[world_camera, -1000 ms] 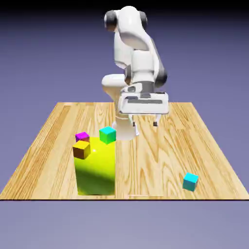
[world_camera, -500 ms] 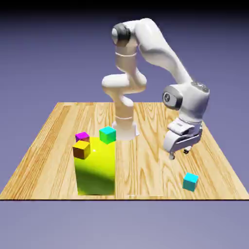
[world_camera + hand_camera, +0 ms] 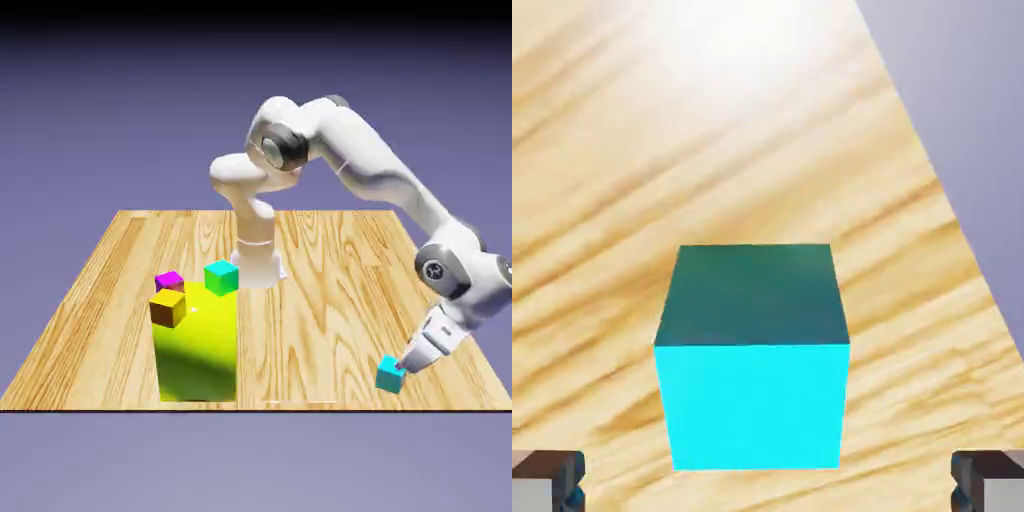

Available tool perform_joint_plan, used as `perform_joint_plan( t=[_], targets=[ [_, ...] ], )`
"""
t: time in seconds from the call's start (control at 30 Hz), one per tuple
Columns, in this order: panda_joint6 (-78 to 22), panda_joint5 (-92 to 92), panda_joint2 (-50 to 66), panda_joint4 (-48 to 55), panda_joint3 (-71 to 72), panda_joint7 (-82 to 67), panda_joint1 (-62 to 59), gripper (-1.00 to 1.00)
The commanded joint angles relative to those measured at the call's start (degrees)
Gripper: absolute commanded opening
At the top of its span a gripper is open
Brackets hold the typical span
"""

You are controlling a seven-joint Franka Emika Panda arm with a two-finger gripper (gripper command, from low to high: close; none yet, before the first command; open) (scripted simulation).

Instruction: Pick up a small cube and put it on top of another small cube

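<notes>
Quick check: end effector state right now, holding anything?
End effector: open, holding nothing; its fingertips stand wide on either side of the cyan cube, which rests on the table.

A wooden table (image 3: 330, 300) bears a large yellow-green block (image 3: 197, 345) before a plain blue-violet backdrop (image 3: 100, 110).

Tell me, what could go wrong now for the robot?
The cyan cube sits close to the table edge, so a bump from the claw might knock it off. The claw is open and wide of the cube; closing off-centre may twist it. Later, the crowded orange cube and purple cube could get nudged.
</notes>
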Motion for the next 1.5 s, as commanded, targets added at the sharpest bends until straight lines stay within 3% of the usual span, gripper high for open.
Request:
perform_joint_plan(
  t=[0.0,0.07,0.1,0.27,0.97,1.2,1.23,1.47],
  targets=[
    [2.49,-0.74,0.87,-1.77,-0.50,0.57,-0.38,0.00],
    [5.42,-1.62,1.89,-3.85,-1.09,1.24,-0.82,0.00],
    [5.42,-1.62,1.89,-3.85,-1.09,1.24,-0.82,-1.00],
    [-3.11,1.56,-2.58,0.91,-0.82,-0.78,-0.17,-1.00],
    [-18.98,22.29,-45.63,-20.55,-34.09,-6.08,-13.86,-1.00],
    [-9.27,21.78,-47.28,-31.90,-34.47,-5.44,-14.22,-1.00],
    [-9.27,21.78,-47.28,-31.90,-34.47,-5.44,-14.22,1.00],
    [-18.98,22.29,-45.63,-20.56,-34.10,-6.08,-13.86,1.00]
  ],
)
